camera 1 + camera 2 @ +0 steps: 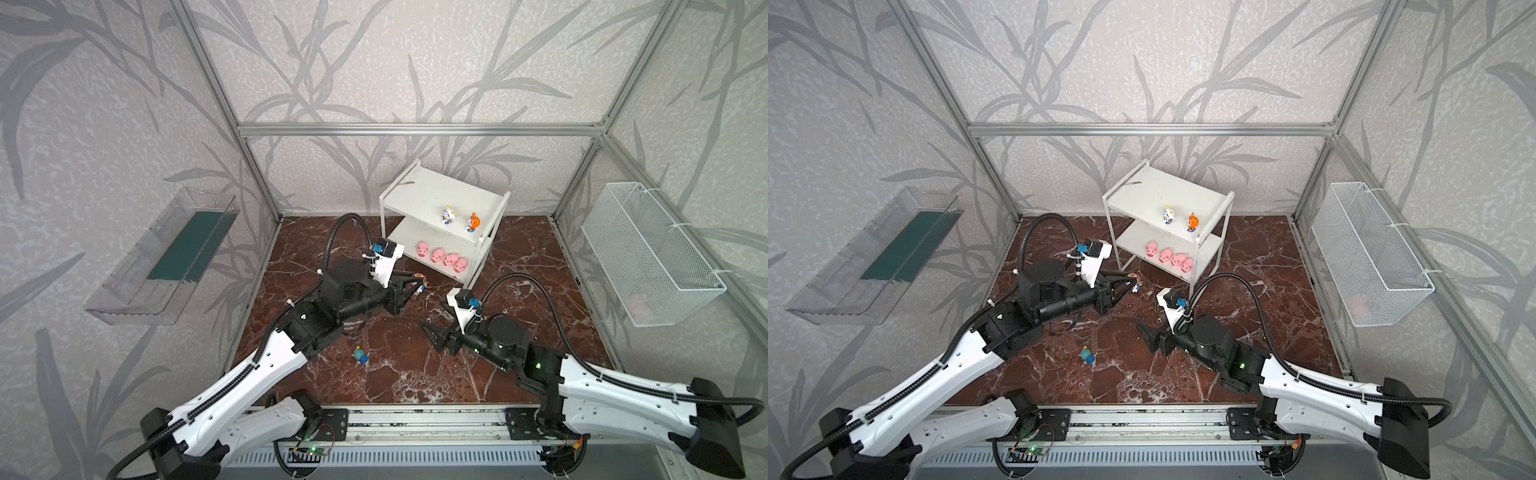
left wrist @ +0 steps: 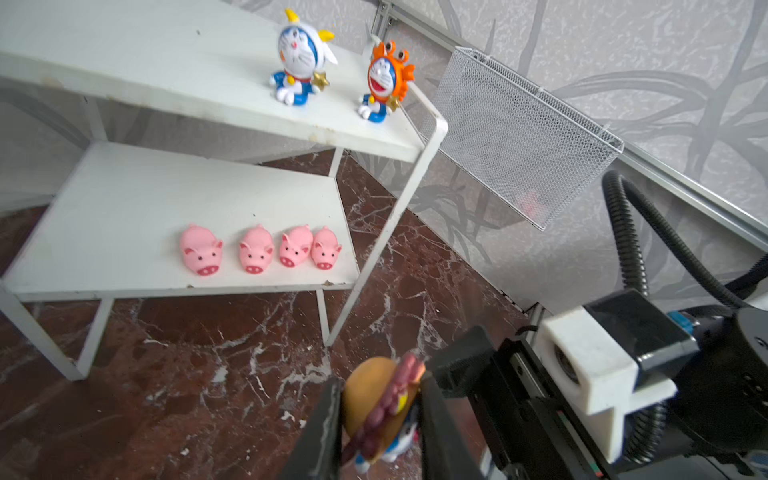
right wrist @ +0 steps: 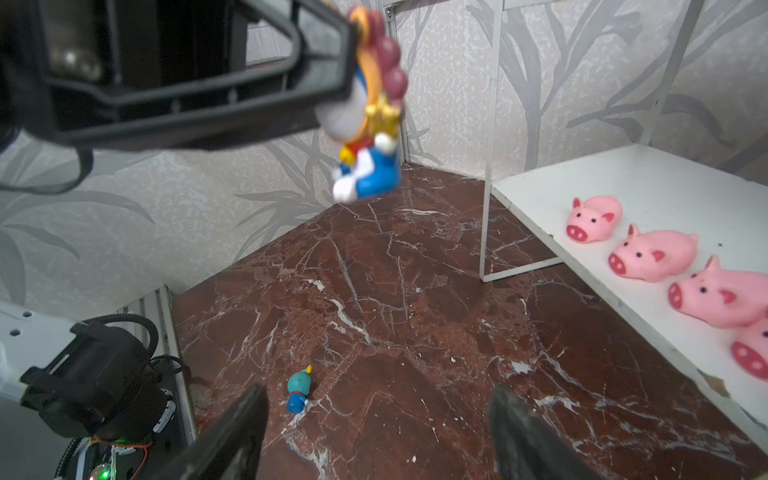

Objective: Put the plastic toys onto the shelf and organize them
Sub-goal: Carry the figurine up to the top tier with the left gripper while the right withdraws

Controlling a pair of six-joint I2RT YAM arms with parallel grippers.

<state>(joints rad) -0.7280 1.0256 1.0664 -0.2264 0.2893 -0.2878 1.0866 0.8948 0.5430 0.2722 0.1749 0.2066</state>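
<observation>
Grey leaf-print walls (image 1: 374, 62) on three sides, framed in aluminium, around a dark red marble worktop (image 1: 415, 374). On the side walls, well apart from the action, a clear tray (image 1: 166, 257) and a wire basket (image 1: 648, 253). At the back of the worktop, the white two-tier shelf (image 1: 432, 193), set at a slant to the wall. On its lower board, four pink pigs (image 1: 442, 257) in a row along the front edge, snouts outward. On its upper board, upright near one end, the white-gold figurine (image 1: 448, 215) and, near it, the orange figurine (image 1: 473, 222), with bare board on the white-gold one's far side. Just off the shelf's front corner, the left pincer (image 2: 380, 384), narrowed on the head of the brown-capped figurine (image 2: 382, 411), head up, blue body hanging clear of the worktop. Probable next move: carry it to that bare stretch of the upper board, ahead of this pincer and seemingly higher. Facing it, the right pincer (image 3: 378, 390), spread wide and empty, low over the worktop. Smallest, the teal figurine (image 3: 297, 390), on its side on the worktop between the two arms. Ahead of the right pincer, long axis roughly in line with its reach, head away, off toward one finger rather than centred. Nearer the left forearm in both top views, yet more likely a job for the free right arm.
</observation>
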